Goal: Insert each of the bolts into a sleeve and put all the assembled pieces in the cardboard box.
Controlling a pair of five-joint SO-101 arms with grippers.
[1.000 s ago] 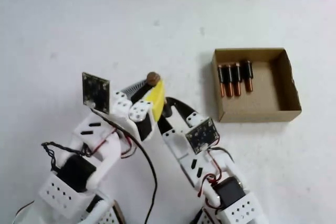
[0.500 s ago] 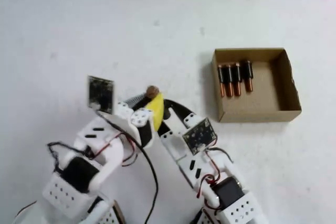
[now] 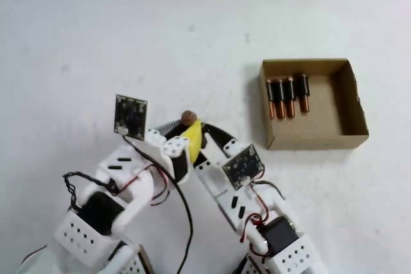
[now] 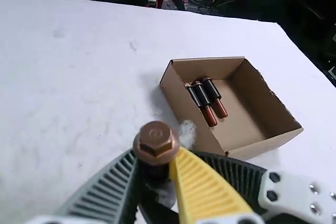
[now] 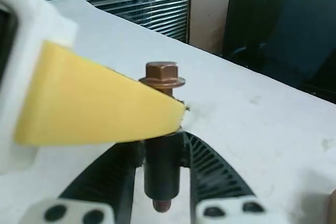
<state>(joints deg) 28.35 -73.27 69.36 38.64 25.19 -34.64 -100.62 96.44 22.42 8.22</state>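
A copper bolt (image 3: 188, 117) stands upright, its hex head (image 4: 156, 143) pinched between the grey and yellow fingers of my left gripper (image 3: 186, 126). Its shank runs down through a black sleeve (image 5: 163, 166), and the tip pokes out below. My right gripper (image 5: 163, 150) is shut on that sleeve with its black fingers (image 5: 210, 171). The yellow finger (image 5: 94, 103) crosses in front of the bolt just under the head (image 5: 161, 74). The cardboard box (image 3: 314, 139) sits to the right and holds four assembled pieces (image 3: 288, 96), side by side against its left wall (image 4: 181, 100).
Both arms meet near the table's front middle. Bare white table (image 3: 128, 43) lies to the left and behind them. A dark strip of room runs along the far edge.
The bolt and both grippers have drifted toward the near edge of the table. The left arm's wrist has swung to the right.
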